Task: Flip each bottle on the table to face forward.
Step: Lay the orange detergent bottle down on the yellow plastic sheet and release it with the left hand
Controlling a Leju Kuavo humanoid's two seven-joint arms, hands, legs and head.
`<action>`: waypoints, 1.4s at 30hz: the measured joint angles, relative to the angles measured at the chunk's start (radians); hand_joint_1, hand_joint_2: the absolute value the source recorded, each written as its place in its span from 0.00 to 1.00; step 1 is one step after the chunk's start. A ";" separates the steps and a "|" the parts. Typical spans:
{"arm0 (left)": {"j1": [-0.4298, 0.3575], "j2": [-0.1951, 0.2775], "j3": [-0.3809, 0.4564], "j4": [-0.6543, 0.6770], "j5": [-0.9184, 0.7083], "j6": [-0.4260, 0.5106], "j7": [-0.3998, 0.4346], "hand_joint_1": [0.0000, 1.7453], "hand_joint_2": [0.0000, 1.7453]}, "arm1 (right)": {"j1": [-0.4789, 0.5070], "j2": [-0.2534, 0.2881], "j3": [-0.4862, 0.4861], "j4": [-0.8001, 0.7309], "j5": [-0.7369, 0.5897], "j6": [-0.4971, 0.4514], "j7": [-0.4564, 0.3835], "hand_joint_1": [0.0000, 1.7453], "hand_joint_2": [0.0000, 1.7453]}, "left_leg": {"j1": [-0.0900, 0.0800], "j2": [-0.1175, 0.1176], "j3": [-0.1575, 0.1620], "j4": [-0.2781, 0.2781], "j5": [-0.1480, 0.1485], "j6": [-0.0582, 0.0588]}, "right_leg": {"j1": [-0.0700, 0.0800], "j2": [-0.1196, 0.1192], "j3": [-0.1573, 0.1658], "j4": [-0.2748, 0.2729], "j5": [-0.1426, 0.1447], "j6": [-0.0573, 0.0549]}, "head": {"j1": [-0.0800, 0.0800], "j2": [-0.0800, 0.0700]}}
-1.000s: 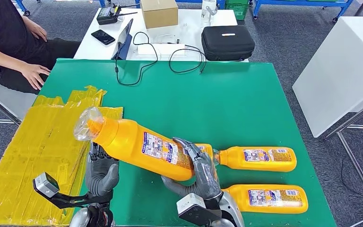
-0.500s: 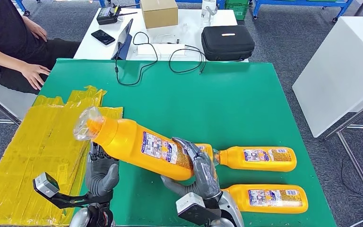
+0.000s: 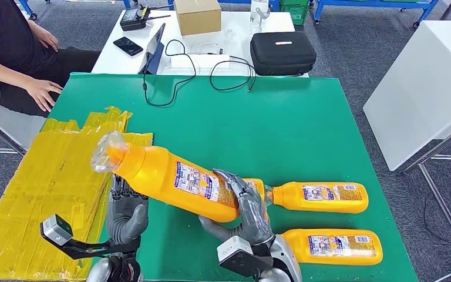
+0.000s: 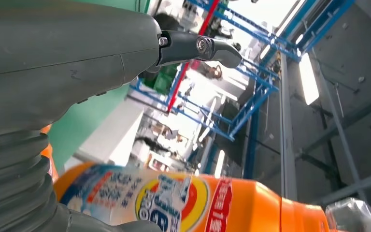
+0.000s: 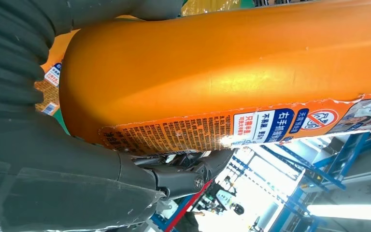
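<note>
My right hand [image 3: 246, 214] grips an orange bottle [image 3: 170, 182] near its base and holds it off the green table [image 3: 258, 129], tilted, with its clear-wrapped cap up and to the left. The small-print label faces up in the head view. In the right wrist view the bottle [image 5: 232, 77] lies against my right hand [image 5: 53, 179]. My left hand [image 3: 126, 214] is under the bottle's neck with its fingers spread upward and nothing held. In the left wrist view the bottle's colourful label [image 4: 174, 203] faces my left hand [image 4: 53, 63]. Three more orange bottles [image 3: 320, 197] [image 3: 329, 245] lie on their sides at the front middle and right.
A yellow taped sheet [image 3: 41, 188] covers the table's left side. A person sits at the far left with a hand [image 3: 41, 91] on their leg beside the table. A black cable [image 3: 176, 76] lies at the far edge; behind it stand a black case [image 3: 283, 53] and a cardboard box [image 3: 198, 14].
The held bottle has barely moved in my right hand. My left hand has stayed below its neck.
</note>
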State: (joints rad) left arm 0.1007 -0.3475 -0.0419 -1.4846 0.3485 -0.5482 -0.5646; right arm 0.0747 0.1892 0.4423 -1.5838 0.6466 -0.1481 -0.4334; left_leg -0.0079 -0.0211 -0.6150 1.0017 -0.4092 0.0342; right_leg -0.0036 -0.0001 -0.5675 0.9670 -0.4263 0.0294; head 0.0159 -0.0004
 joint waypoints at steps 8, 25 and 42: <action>-0.004 0.002 -0.027 0.018 0.193 -0.149 0.062 0.00 1.00 | -0.033 0.008 0.002 0.057 0.011 0.006 0.010 1.00 1.00 | 0.000 0.000 0.000 0.000 0.000 0.000 | 0.000 0.000 0.000 0.000 0.000 0.000 | 0.000 0.000; -0.007 0.008 -0.049 0.027 0.231 -0.175 0.077 0.00 1.00 | -0.054 0.019 0.013 0.134 0.021 0.011 0.013 1.00 1.00 | 0.000 0.000 0.000 0.000 0.000 0.000 | 0.000 0.000 0.000 0.000 0.000 0.000 | 0.000 0.000; 0.003 0.012 -0.042 0.028 -0.128 0.088 -0.006 0.00 1.00 | -0.142 0.047 0.160 0.343 0.116 0.035 0.060 1.00 1.00 | 0.000 0.000 0.000 0.000 0.000 0.000 | 0.000 0.000 0.000 0.000 0.000 0.000 | 0.001 0.000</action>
State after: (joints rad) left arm 0.1042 -0.3360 -0.0836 -1.4570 0.2201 -0.4606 -0.5708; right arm -0.0671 0.2365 0.6021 -1.2406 0.7629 -0.1133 -0.3737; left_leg -0.0074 -0.0210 -0.6152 1.0016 -0.4090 0.0341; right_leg -0.0032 0.0000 -0.5674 0.9674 -0.4263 0.0293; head 0.0167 -0.0004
